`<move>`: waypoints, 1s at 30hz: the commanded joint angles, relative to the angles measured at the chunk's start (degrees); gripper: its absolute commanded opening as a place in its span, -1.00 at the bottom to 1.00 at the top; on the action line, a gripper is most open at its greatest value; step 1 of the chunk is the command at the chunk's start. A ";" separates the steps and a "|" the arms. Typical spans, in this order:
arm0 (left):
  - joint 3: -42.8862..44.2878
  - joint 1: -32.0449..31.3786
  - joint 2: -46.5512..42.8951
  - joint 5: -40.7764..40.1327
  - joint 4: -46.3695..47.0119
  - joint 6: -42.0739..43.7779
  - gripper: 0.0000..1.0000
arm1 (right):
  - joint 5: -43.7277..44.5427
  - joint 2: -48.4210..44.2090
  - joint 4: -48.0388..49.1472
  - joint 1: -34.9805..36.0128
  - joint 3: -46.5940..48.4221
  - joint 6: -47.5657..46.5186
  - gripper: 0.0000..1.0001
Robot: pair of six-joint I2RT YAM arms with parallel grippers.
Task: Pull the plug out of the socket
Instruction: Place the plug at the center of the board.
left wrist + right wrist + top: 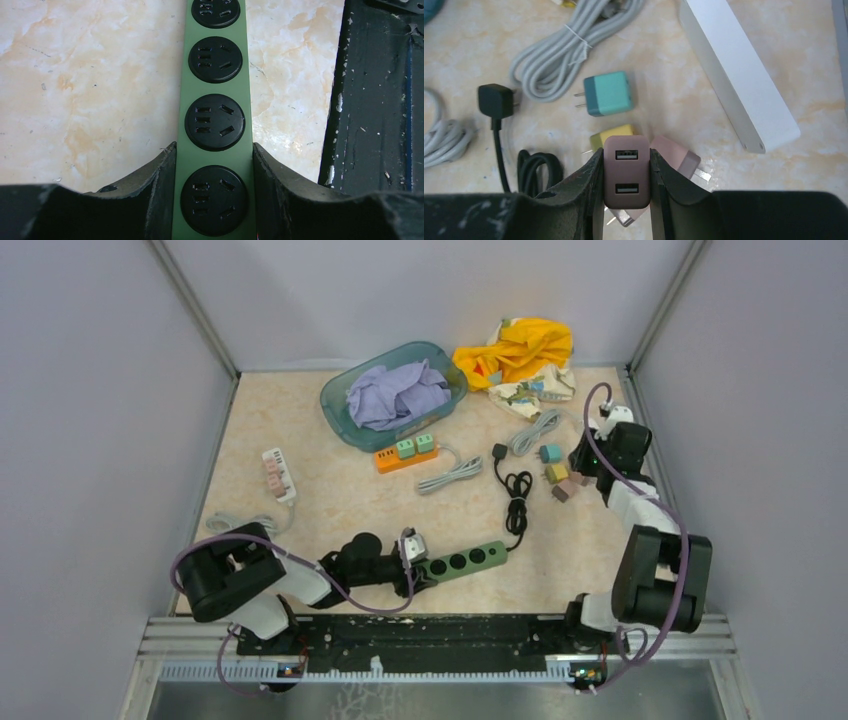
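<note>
The socket is a green power strip [465, 561] with black round outlets, all empty, lying near the front edge. My left gripper [420, 565] is shut on its near end; in the left wrist view both fingers [160, 175] press the strip's [215, 100] sides. My right gripper [585, 465] at the far right is shut on a mauve two-port USB plug [626, 170], held clear of the strip. Under it on the table lie a teal plug [609, 93], a yellow plug [611, 134] and a pink plug [676, 157].
A black plug [495, 100] with coiled cable [516, 495], grey cords [559, 60] and a white box [736, 65] lie near the right gripper. Farther back are a teal basket [337, 410] of lilac cloth, an orange strip [405, 453], a white strip [279, 475] and yellow cloth [515, 350].
</note>
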 commanded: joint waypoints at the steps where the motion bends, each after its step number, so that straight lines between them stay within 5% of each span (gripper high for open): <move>1: -0.88 0.27 -1.92 -1.56 1.86 -0.14 -0.99 | 5.85 3.95 0.90 -1.69 3.86 3.99 -0.85; 4: -1.26 0.27 -2.24 -1.76 1.91 -0.18 -0.99 | 4.42 4.83 1.42 -2.81 3.42 4.68 -0.75; 10: -1.68 0.27 -2.24 -1.58 2.50 -0.51 -0.99 | 2.52 3.83 5.09 -4.40 1.08 6.93 0.00; 13: -1.80 0.27 -2.40 -1.41 2.59 -0.75 -0.99 | 2.18 3.64 5.48 -4.66 0.81 7.00 0.23; 23: -1.82 0.25 -3.65 -1.29 2.13 -0.89 -0.99 | -2.99 -0.59 4.62 -5.17 1.03 4.05 0.25; 30: -1.20 0.27 -3.39 -0.72 1.21 -0.98 -0.99 | -27.85 -6.52 2.70 -5.11 0.06 -5.96 0.24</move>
